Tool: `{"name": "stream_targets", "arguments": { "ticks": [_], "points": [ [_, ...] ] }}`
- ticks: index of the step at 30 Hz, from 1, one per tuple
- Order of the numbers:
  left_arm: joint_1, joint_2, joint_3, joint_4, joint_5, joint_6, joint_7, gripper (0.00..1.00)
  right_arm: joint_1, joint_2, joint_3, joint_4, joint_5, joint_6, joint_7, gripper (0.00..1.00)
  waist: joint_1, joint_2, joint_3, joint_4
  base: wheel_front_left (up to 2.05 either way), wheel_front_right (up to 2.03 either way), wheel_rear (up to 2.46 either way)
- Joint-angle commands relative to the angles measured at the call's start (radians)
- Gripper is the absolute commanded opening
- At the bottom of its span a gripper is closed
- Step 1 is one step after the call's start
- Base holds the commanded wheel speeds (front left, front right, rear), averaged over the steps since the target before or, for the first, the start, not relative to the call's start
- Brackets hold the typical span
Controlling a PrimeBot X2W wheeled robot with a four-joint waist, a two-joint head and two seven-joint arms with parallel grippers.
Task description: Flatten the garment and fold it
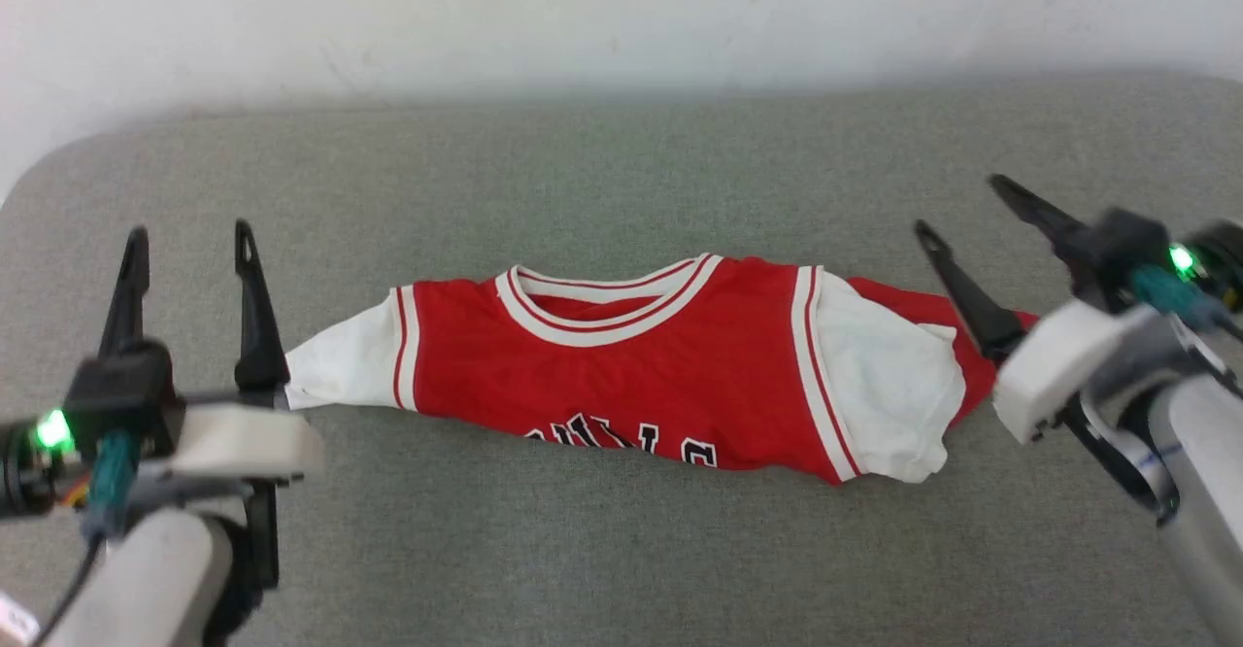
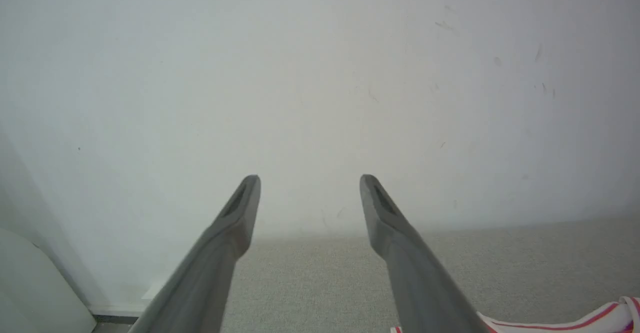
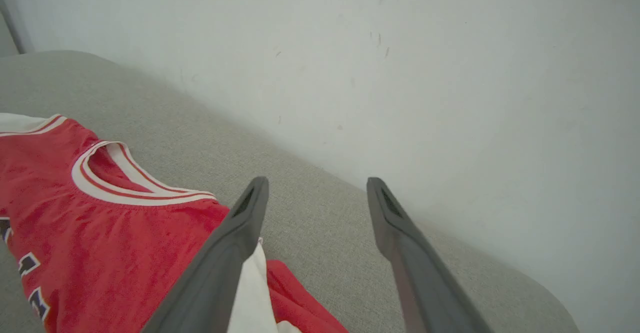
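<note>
Your left claw (image 1: 190, 229): open, empty. Just right of it, the red jersey-style garment with white sleeves (image 1: 621, 375) lies on the grey fabric counter (image 1: 583, 190). Looks part-flattened: hem tucked under, right sleeve bunched, side folds still to do. Your right claw (image 1: 959, 203): open, empty, at that sleeve.

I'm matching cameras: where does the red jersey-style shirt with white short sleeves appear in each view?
Head view: the red jersey-style shirt lies mid-picture on the grey fabric surface.
Left wrist view: its white, red-striped sleeve, bottom right corner.
Right wrist view: the shirt, lower left.
Shared landmark: the white wall.
</note>
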Motion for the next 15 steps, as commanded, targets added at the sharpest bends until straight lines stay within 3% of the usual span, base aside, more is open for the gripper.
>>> {"name": "stream_targets", "arguments": {
  "ticks": [1,4,9,15],
  "points": [
    [0.032,-0.023,0.026,-0.016,0.025,0.006,-0.004,1.00,-0.040,-0.014,0.033,0.003,0.028,-0.001,0.030,1.00,0.0000,0.0000,0.015,0.010,0.00,0.00,0.00],
    [0.120,-0.102,0.121,-0.056,0.111,-0.004,-0.005,1.00,-0.171,-0.084,0.214,0.015,0.134,-0.001,0.199,1.00,0.0000,0.0000,0.036,0.026,0.00,0.00,0.00],
    [0.180,-0.238,0.208,-0.080,0.208,-0.080,-0.005,1.00,-0.406,-0.175,0.507,0.058,0.349,-0.001,0.508,1.00,0.0000,0.0000,0.085,0.073,0.00,0.00,0.00],
    [0.158,-0.391,0.264,-0.077,0.287,-0.183,-0.005,1.00,-0.633,-0.194,0.692,0.176,0.461,-0.001,0.689,1.00,0.0000,0.0000,0.180,0.151,0.00,0.00,0.00]
  ]
}}
